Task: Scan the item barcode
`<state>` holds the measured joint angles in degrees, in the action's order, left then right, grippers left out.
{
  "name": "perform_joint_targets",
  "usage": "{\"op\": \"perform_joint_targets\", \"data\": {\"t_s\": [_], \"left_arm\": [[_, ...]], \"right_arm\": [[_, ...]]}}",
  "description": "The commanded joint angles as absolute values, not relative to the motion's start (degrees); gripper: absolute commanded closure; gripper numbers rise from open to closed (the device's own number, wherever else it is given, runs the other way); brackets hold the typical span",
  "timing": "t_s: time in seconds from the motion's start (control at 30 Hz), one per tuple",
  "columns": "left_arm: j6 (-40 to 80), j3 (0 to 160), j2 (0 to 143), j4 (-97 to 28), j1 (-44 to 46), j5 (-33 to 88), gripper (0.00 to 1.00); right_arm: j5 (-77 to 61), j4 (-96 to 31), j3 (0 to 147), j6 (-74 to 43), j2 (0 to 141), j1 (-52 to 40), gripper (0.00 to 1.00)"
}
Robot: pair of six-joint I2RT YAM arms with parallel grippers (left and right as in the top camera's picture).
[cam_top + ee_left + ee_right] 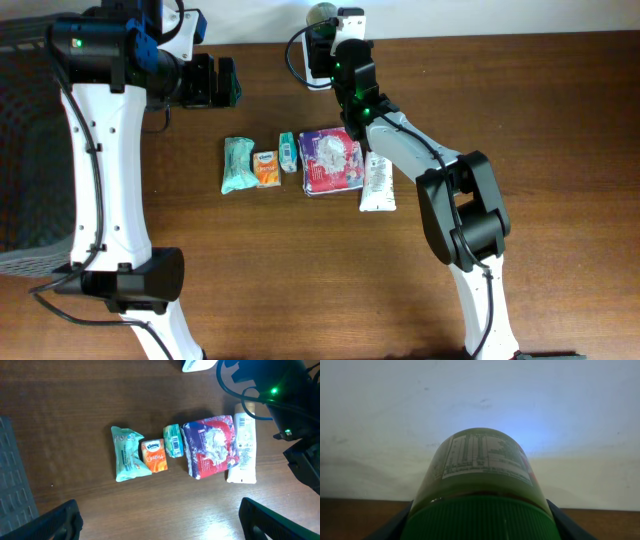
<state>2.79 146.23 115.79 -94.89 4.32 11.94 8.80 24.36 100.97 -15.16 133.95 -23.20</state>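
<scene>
A green jar [480,470] with a ribbed green lid [480,517] fills the right wrist view, its printed label [482,455] facing the camera. My right gripper [479,520] is shut on the jar, one dark finger on each side of the lid. From overhead the right gripper [325,35] is at the table's far edge, pointing at the pale wall, and the jar [321,14] barely shows. My left gripper [215,82] hangs high over the back left. In its own view the left gripper [160,527] stands wide open over bare wood, holding nothing.
A row of items lies mid-table: a teal packet [237,163], an orange tissue pack [266,168], a small green packet [288,151], a purple-red bag [331,160] and a white tube [378,183]. A dark mesh surface [25,150] borders the left side.
</scene>
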Motion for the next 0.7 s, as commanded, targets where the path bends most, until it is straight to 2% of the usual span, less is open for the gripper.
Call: {"op": "perform_joint_targets", "data": {"t_s": [0.0, 0.27, 0.37, 0.5, 0.67], "left_arm": [[3.0, 146.2, 116.1, -94.8, 4.0, 11.9, 0.01], [3.0, 146.2, 116.1, -94.8, 4.0, 11.9, 0.01], [3.0, 146.2, 116.1, -94.8, 4.0, 12.0, 0.01], [3.0, 146.2, 116.1, -94.8, 4.0, 11.9, 0.01], [3.0, 146.2, 116.1, -94.8, 4.0, 11.9, 0.01]], "right_arm": [[9.7, 24.8, 101.9, -15.0, 134.5, -22.5, 0.44], [9.8, 21.9, 101.9, -15.5, 132.9, -21.7, 0.45], [9.9, 14.9, 101.9, -20.9, 126.8, -17.7, 0.46], [9.7, -3.0, 101.9, -29.7, 117.7, -6.6, 0.5], [4.7, -27.9, 101.9, -38.7, 112.1, 11.1, 0.48]]}}
